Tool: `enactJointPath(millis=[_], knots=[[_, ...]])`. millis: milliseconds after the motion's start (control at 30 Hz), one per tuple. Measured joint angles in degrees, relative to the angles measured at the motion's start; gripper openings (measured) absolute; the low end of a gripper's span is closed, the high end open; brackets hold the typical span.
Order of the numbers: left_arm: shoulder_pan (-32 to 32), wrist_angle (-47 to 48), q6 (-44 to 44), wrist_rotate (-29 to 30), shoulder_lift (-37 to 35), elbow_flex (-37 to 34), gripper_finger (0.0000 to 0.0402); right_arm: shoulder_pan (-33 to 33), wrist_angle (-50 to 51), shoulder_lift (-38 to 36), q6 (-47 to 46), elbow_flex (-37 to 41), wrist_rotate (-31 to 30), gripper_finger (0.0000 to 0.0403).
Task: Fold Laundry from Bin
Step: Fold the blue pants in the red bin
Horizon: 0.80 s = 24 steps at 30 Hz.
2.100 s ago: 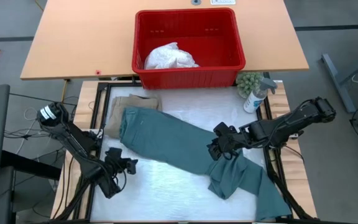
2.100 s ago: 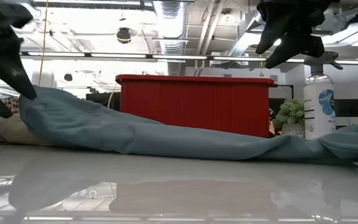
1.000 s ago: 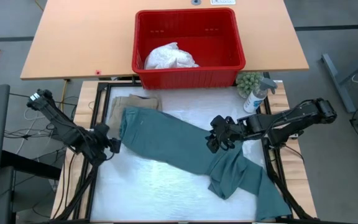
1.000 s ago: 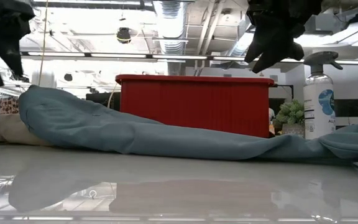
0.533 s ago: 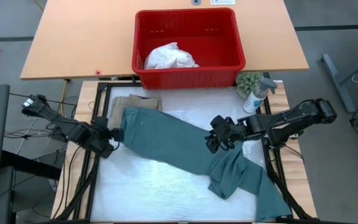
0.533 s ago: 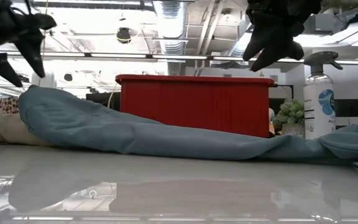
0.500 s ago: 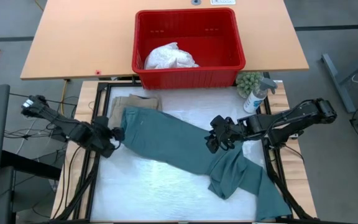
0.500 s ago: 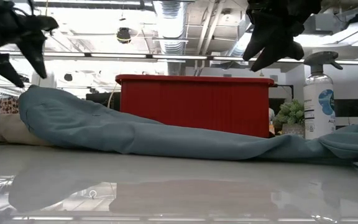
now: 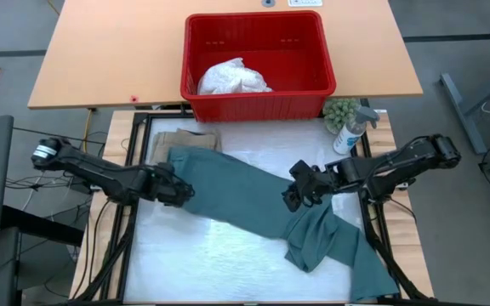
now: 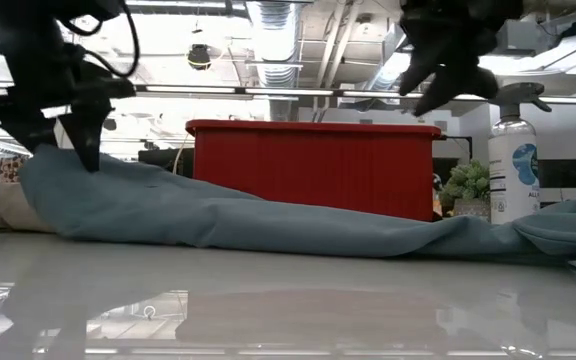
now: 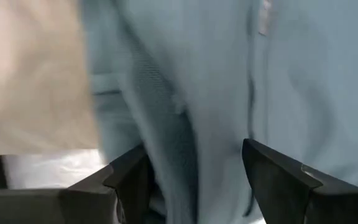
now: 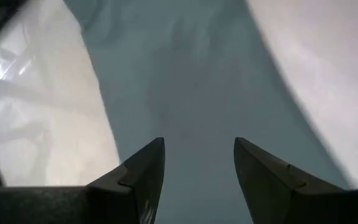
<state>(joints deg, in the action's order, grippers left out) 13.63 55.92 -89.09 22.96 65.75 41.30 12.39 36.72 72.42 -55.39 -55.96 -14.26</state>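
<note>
The dark teal garment (image 9: 253, 204) lies slantwise across the white table top, and its left end rests on the beige garment (image 9: 177, 140). The white garment (image 9: 232, 78) lies in the red bin (image 9: 258, 100) beyond the far edge. My left gripper (image 9: 179, 189) is open, pointing down at the teal garment's left end (image 10: 118, 190). A ridge of that cloth (image 11: 166, 124) runs between its fingers. My right gripper (image 9: 294, 194) hangs open above the garment's middle (image 12: 191, 74), clear of it in the low view (image 10: 428, 90). My left gripper comes from above, slanting toward the table's right, with its fingers (image 11: 278, 168) on either side of a ridge at the teal garment's left end. Whether the fingers touch the cloth I cannot tell.
A spray bottle (image 9: 347, 132) and a small green plant (image 9: 340, 110) stand at the table's far right corner. The teal garment's right end (image 9: 330, 242) lies bunched near the right edge. A wooden table (image 9: 100, 51) carries the bin behind the work surface.
My left gripper has swung toward the table's far side, turning as it went. It now stands over the teal garment's left end. Its fingers stay open. My right gripper has kept its place above the garment's middle.
</note>
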Motion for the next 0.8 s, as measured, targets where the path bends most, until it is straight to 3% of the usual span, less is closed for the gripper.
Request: enactJointPath(millis=[200,400,667,800], knots=[[-0.05,-2.91,2.44,-3.04,2.70,0.00,0.0227,8.00,13.31,3.69,-13.70,0.00,5.49,0.0191],[0.15,-1.96,4.87,-8.06,-1.36,1.59,0.0226,18.19,8.77,10.82,-16.62,0.00,11.46,0.0168],[0.13,-0.96,11.62,-0.84,-8.89,11.42,0.0226,29.97,-5.98,18.38,-1.21,-0.01,12.64,0.0163],[1.31,-17.19,27.19,3.05,-7.76,12.73,0.0226,33.30,-4.96,20.90,3.18,-0.99,13.39,0.0163]])
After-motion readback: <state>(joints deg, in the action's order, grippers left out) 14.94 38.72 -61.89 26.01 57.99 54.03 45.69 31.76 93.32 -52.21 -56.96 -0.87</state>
